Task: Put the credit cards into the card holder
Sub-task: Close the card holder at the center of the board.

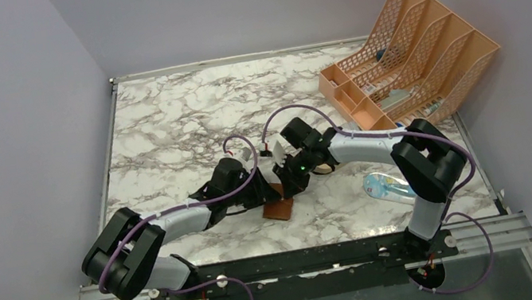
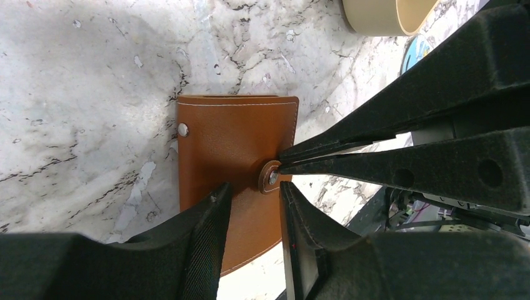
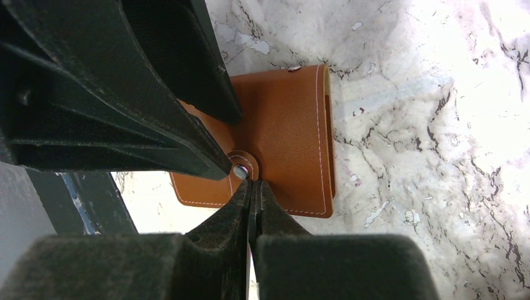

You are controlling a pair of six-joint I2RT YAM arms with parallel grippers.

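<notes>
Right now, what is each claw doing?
Left gripper: open, straddling the card holder.
Right gripper: shut, tips at its snap tab.

The small square brown leather fold-over card holder (image 1: 279,210) lies flat on the white, grey-veined marble table top (image 1: 162,126), in the near middle part of it. It is folded over, its smooth outer cover facing up, with pale stitching along the edges. A round leather tab with a metal snap stud (image 2: 270,177) sits near one edge. A smaller metal stud (image 2: 182,129) shows at the opposite edge.
</notes>
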